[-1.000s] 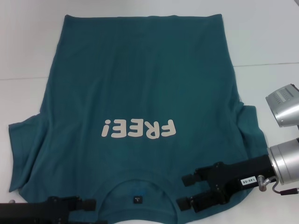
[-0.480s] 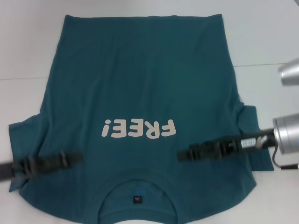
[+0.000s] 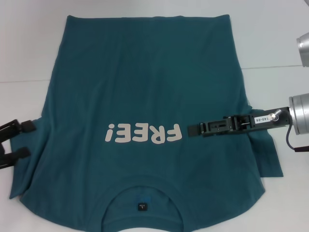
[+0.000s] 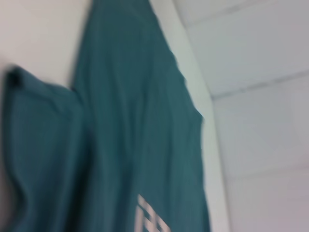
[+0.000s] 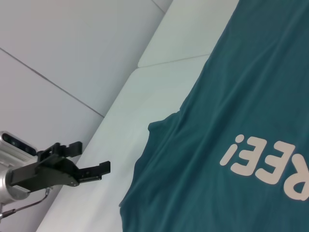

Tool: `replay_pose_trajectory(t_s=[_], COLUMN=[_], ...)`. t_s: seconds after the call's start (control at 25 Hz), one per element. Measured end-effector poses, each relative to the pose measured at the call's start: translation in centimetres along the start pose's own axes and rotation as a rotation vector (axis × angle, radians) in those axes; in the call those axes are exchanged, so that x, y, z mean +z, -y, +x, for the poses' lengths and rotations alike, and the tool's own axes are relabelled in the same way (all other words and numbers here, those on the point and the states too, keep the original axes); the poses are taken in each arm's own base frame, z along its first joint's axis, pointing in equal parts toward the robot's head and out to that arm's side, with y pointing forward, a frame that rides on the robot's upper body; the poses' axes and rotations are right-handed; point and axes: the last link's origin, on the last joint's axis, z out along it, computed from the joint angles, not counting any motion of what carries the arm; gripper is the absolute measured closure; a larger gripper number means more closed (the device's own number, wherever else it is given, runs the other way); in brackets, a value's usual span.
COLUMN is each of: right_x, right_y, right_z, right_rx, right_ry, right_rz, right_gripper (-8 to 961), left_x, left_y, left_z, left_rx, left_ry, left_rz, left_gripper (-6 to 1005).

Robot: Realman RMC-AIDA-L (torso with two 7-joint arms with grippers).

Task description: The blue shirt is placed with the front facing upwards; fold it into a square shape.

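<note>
Fingers are held apart on the left gripper (image 3: 21, 140) at the blue shirt (image 3: 145, 87)'s sleeve edge; the right gripper (image 3: 193, 129), seen edge-on beside the "FREE!" print (image 3: 143, 133), cannot be read. The shirt is spread flat, front up, apparently for folding, on a white table (image 3: 275, 43).

So the blue shirt (image 3: 145, 96) is lying flat on the desk (image 3: 29, 43), collar nearest the robot and hem at the far end. The left gripper (image 3: 26, 140) sits out at the left sleeve edge. The right gripper (image 3: 190, 129) is over the shirt's right side, just beside the chest print (image 3: 144, 133).
</note>
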Motion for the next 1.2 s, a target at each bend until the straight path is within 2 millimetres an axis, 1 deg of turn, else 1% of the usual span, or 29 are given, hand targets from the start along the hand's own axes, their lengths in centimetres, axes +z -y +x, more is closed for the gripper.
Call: replay_pose_trajectory(t_s=[0.28, 0.48, 0.72, 0.84, 1.0, 1.2], right_x=[-0.6, -0.7, -0.7, -0.8, -0.8, -0.8], right_y=[0.4, 0.6, 0.7, 0.8, 0.8, 0.9], right_z=[-0.2, 0.0, 0.2, 0.2, 0.1, 0.1], right_rx=[0.004, 0.012, 0.016, 0.017, 0.018, 0.018], right_ry=[0.008, 0.01, 0.008, 0.009, 0.01, 0.013], right_rz=[0.019, 0.022, 0.024, 0.025, 0.028, 0.033], right_gripper=[43, 44, 46, 47, 48, 50], left_x=[-0.1, 0.2, 0.6, 0.9, 1.2, 1.3], left_y=[2.3, 3.3, 4.0, 4.3, 4.3, 4.4], left_z=[1.3, 1.6, 1.7, 1.7, 1.7, 1.8], left_rx=[-0.01, -0.007, -0.01, 0.016, 0.064, 0.072], left_ry=[-0.118, -0.145, -0.165, -0.159, -0.144, -0.148], left_rz=[0.138, 0.208, 0.25, 0.279, 0.296, 0.302], left_gripper=[63, 62, 63, 63, 62, 62])
